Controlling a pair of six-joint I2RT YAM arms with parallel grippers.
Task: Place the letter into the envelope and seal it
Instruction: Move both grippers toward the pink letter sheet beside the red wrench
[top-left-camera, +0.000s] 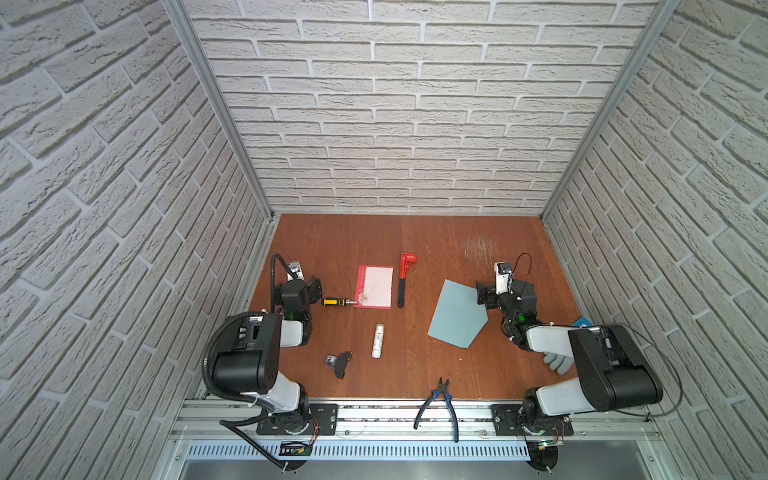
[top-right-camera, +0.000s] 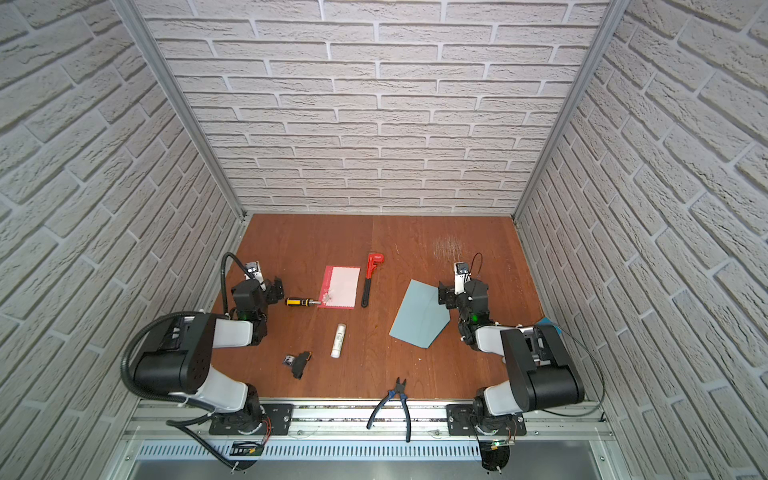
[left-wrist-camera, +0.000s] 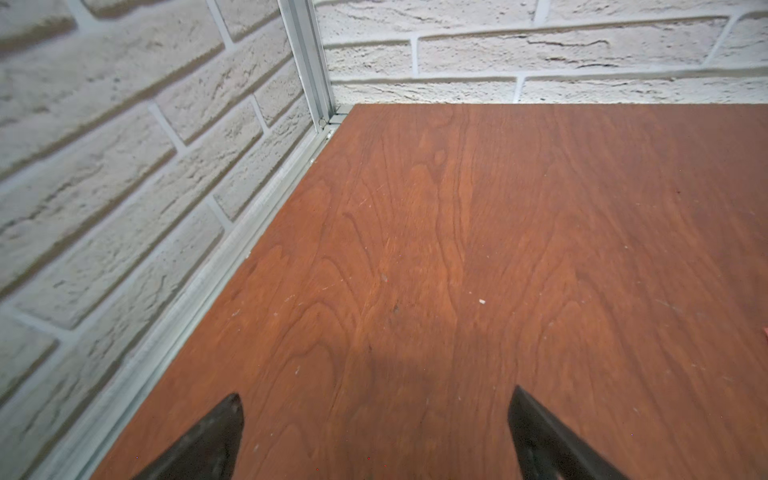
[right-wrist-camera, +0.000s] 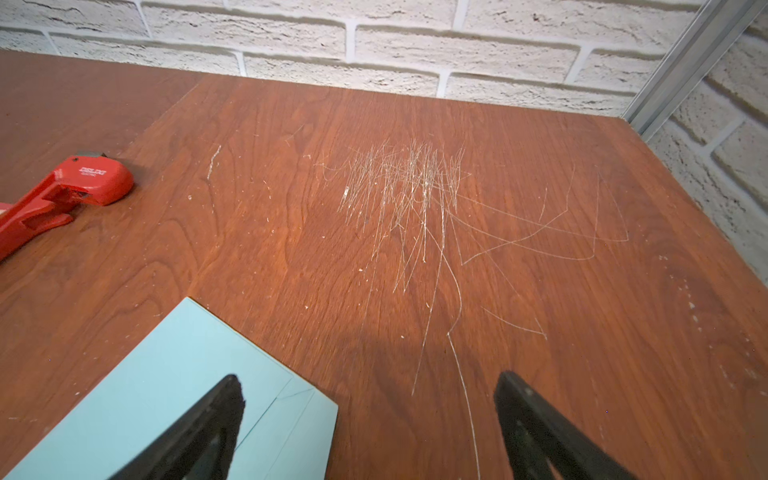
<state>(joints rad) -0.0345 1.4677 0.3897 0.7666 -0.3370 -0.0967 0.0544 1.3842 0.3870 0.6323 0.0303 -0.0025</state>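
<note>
The letter (top-left-camera: 374, 286) (top-right-camera: 341, 286), a white card with a red border, lies flat left of the table's middle. The light blue envelope (top-left-camera: 457, 316) (top-right-camera: 419, 316) (right-wrist-camera: 166, 395) lies flat on the right, one pointed end toward the front. My left gripper (top-left-camera: 313, 286) (top-right-camera: 276, 291) (left-wrist-camera: 376, 395) hangs open over bare wood to the left of the letter, holding nothing. My right gripper (top-left-camera: 482, 293) (top-right-camera: 444, 293) (right-wrist-camera: 368, 380) is open at the envelope's far right corner. One of its fingers (right-wrist-camera: 208, 424) is over the paper, the other over the table.
A yellow-black screwdriver (top-left-camera: 338, 301) points at the letter's near left corner. A red pipe wrench (top-left-camera: 402, 282) (right-wrist-camera: 62, 191) lies right of the letter. A white glue stick (top-left-camera: 377, 340), a black part (top-left-camera: 340, 363), blue pliers (top-left-camera: 440, 399) and a grey glove (top-left-camera: 557, 361) lie nearer the front.
</note>
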